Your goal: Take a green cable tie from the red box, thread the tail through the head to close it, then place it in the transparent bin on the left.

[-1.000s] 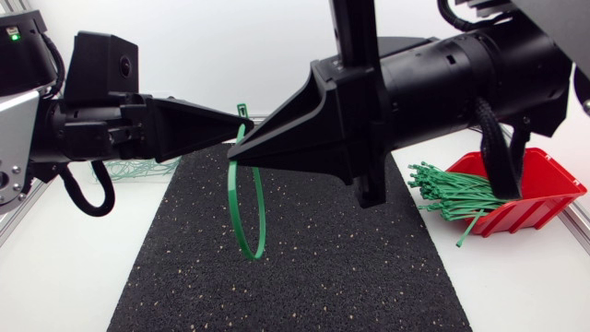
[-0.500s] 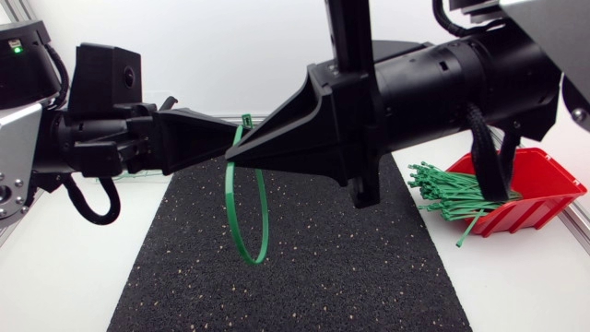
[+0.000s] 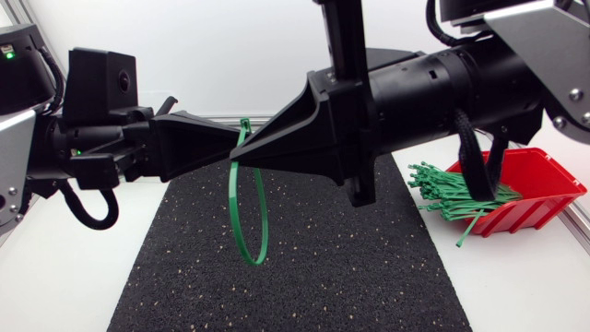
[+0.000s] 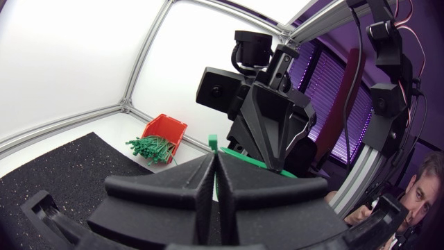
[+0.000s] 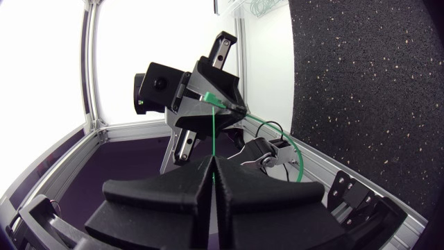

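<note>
A green cable tie [image 3: 262, 217] hangs as a loop above the black mat [image 3: 304, 277], with its head [image 3: 245, 123] at the top. My left gripper [image 3: 235, 141] and my right gripper [image 3: 247, 153] meet tip to tip at the top of the loop, and both are shut on the tie. In the left wrist view the tie [image 4: 223, 182] runs out from my left gripper [image 4: 211, 167] towards the right gripper [image 4: 274, 132] ahead. In the right wrist view a thin strip of tie [image 5: 212, 135] runs from my right gripper [image 5: 213, 170] to the left gripper [image 5: 208, 97].
The red box [image 3: 544, 189] stands at the right of the mat, with a bundle of green ties [image 3: 452, 194] spilling out of it. It also shows in the left wrist view as the red box [image 4: 166, 128]. My left arm hides the back part of the table's left side.
My left gripper has sunk a little and my right arm has shifted slightly, so the tips overlap more. The loop still hangs in the same place.
</note>
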### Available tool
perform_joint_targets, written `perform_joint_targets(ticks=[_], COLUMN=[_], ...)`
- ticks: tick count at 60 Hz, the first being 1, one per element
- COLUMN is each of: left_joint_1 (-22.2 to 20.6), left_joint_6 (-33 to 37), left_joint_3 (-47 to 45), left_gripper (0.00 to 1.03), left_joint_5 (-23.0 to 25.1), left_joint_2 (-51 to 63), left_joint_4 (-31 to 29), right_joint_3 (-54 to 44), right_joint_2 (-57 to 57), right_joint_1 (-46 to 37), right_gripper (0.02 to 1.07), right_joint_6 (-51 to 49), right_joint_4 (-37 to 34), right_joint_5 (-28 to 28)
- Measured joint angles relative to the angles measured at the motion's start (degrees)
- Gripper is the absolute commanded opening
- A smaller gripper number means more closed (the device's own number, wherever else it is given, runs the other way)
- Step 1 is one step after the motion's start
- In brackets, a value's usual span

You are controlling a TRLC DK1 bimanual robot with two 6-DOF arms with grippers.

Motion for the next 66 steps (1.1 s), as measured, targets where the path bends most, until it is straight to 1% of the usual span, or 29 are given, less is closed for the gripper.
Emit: perform_joint_targets(ticks=[28, 66], left_joint_1=[-1.11, -1.9], left_joint_6=[0.39, 0.09], left_joint_3=[-0.5, -0.55], left_gripper=[0.03, 0.03], left_joint_5=[-0.04, -1.31], left_joint_2=[-0.2, -0.28], left_joint_4=[-0.02, -0.22], right_joint_3=[-1.01, -2.58], right_joint_2=[-1.55, -1.64], right_joint_1=[-0.46, -1.51], right_gripper=[0.08, 0.08], right_joint_6=[0.0, 0.42], right_joint_4=[0.98, 2.58], right_joint_5=[-0.35, -0.57])
